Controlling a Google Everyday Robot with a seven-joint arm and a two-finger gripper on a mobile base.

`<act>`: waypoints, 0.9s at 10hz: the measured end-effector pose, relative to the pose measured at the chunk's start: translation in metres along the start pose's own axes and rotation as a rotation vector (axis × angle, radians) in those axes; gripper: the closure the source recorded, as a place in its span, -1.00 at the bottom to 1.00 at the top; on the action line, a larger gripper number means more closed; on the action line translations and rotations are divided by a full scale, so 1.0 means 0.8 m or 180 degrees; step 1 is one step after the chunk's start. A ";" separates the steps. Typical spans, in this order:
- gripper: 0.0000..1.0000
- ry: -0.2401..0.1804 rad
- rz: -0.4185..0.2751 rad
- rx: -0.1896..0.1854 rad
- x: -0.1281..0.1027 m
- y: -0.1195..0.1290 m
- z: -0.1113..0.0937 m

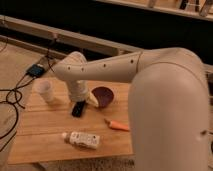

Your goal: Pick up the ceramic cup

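In the camera view, a wooden table carries a dark purple bowl, a carrot and a white labelled bottle lying flat. The dark gripper hangs just beside the bowl; how far open it is cannot be told. The ceramic cup, small, plain and white, stands upright near the table's back left corner, apart from the gripper

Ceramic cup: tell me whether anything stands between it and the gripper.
Nothing visible does. The gripper hangs low over the table beside the cup, bare wood between them; the bowl sits on the gripper's far side.
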 end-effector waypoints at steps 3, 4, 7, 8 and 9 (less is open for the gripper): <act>-0.60 0.0008 -0.0307 0.0089 -0.038 0.058 0.021; -0.60 -0.0030 -0.0444 0.0137 -0.057 0.083 0.025; -0.60 -0.0137 -0.0672 0.0156 -0.101 0.142 0.031; -0.60 -0.0182 -0.0671 0.0118 -0.119 0.154 0.031; -0.60 -0.0220 -0.0666 0.0074 -0.135 0.163 0.030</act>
